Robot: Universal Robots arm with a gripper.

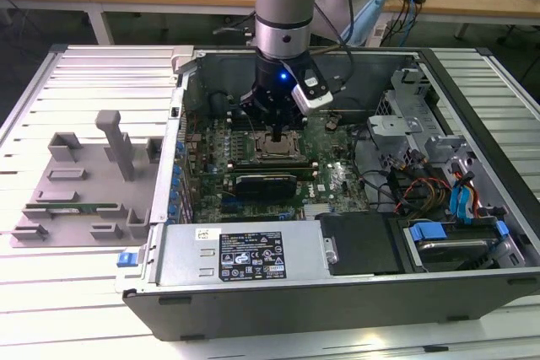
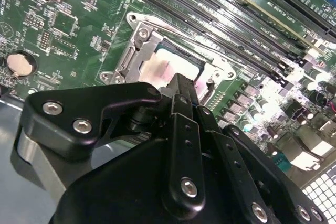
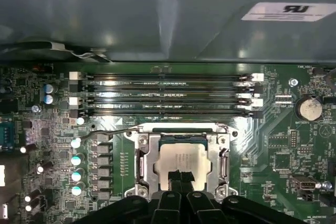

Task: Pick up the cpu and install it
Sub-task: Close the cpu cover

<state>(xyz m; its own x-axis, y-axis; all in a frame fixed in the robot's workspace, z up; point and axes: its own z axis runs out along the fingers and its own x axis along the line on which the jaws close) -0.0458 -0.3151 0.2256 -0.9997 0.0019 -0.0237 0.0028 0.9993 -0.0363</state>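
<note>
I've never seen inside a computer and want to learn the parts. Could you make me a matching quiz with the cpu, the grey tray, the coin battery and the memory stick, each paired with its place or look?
Things:
1. cpu
2. tray
3. battery
4. memory stick

Place or look:
a. green, lying in the tray
b. grey, outside the case
c. round and silvery
d. in the socket, under the gripper

Pairs: 1-d, 2-b, 3-c, 4-a
</note>
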